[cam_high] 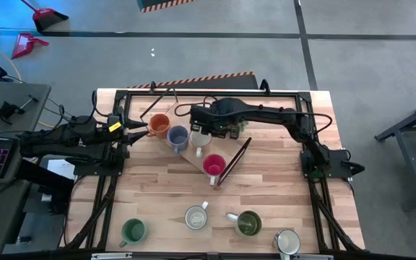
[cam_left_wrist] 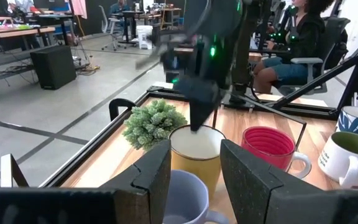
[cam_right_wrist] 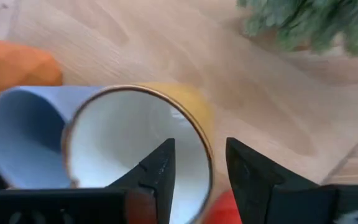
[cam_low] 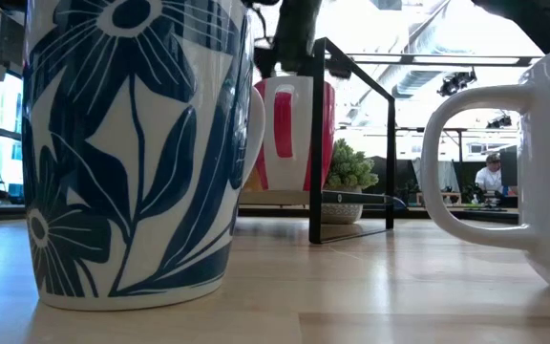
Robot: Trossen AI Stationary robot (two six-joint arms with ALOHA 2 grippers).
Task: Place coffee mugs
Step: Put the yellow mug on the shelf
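Four coffee mugs stand in a row on a wooden slab [cam_high: 191, 157]: orange [cam_high: 159, 126], blue-grey [cam_high: 177, 137], a yellow one with a white inside [cam_high: 199, 139] and red-pink [cam_high: 213, 166]. My right gripper [cam_right_wrist: 199, 149] hangs open, pointing down just over the yellow mug's rim [cam_right_wrist: 205, 155], one finger above the inside and one outside. It does not seem to touch the mug. My left gripper [cam_left_wrist: 194, 177] waits open and level at the table's left, beside the orange mug. Several more mugs stand along the near edge, among them green [cam_high: 133, 231] and olive [cam_high: 248, 223].
A spiky green potted plant [cam_left_wrist: 154, 121] stands just beyond the yellow mug, under my right arm. A thin dark frame [cam_high: 235, 160] leans beside the red-pink mug. Black rails [cam_high: 193, 92] run round the table. People sit at desks in the room behind.
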